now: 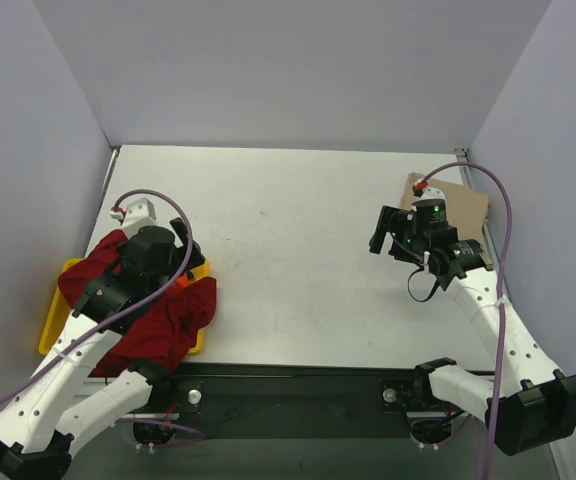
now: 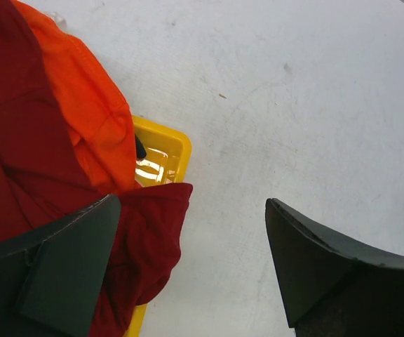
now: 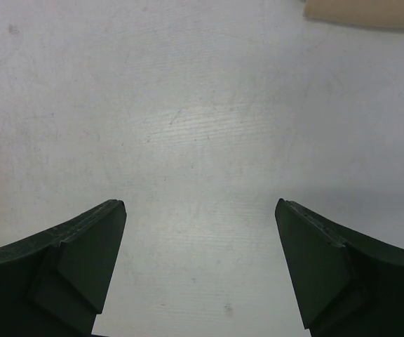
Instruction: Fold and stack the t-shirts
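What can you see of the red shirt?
The red shirt is dark red soft cloth, crumpled and unfolded. It lies heaped over the yellow tray at the left near side of the table, spilling past the tray's rim onto it. An orange shirt lies against it. The left arm partly hides it.

Table (image 1: 298, 250), yellow tray (image 1: 50, 325) at left, dark red t-shirt (image 1: 173, 320) draped over it, tan cardboard (image 1: 463, 200) far right

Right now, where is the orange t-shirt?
Left wrist view, left side: the orange t-shirt lies on the yellow tray, tucked against the dark red t-shirt.
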{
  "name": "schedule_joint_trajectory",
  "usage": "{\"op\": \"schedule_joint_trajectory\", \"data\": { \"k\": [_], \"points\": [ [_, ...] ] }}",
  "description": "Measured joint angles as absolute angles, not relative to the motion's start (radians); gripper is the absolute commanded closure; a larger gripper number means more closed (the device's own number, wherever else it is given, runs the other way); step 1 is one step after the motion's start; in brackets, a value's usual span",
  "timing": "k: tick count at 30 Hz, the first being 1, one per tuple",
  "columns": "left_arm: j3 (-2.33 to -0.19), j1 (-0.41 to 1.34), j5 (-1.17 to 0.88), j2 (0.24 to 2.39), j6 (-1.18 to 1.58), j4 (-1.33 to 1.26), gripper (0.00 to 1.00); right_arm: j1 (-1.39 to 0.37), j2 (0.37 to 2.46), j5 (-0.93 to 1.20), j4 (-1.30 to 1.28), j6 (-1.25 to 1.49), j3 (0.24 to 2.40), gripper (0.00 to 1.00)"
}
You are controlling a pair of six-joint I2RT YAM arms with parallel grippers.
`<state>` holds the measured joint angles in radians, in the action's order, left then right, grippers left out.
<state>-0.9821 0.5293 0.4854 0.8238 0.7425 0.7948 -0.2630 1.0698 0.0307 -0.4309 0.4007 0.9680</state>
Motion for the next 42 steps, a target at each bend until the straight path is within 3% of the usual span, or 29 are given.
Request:
{"op": "schedule_joint_trajectory", "data": {
  "k": [16,24,37,41,42],
  "points": [
    [-1.026,0.453,0.786,0.914,0.693,0.904,0.03,-0.263,1.075,-0.048,-0.430,0.392,0.977,0.04],
    [-1.021,0.154,0.717,1.009,0.652,0.908,0.03,-0.263,1.131,-0.053,-0.422,0.390,1.017,0.04],
    [-0.920,0.002,0.618,1.088,0.642,0.870,0.03,-0.263,1.240,-0.040,-0.393,0.371,1.070,0.05],
    [-0.895,-0.022,0.588,1.096,0.643,0.849,0.36,-0.263,1.265,-0.028,-0.385,0.366,1.086,0.05],
    [-0.895,-0.023,0.582,1.096,0.642,0.845,0.54,-0.263,1.268,-0.025,-0.385,0.366,1.089,0.05]
  ]
}}
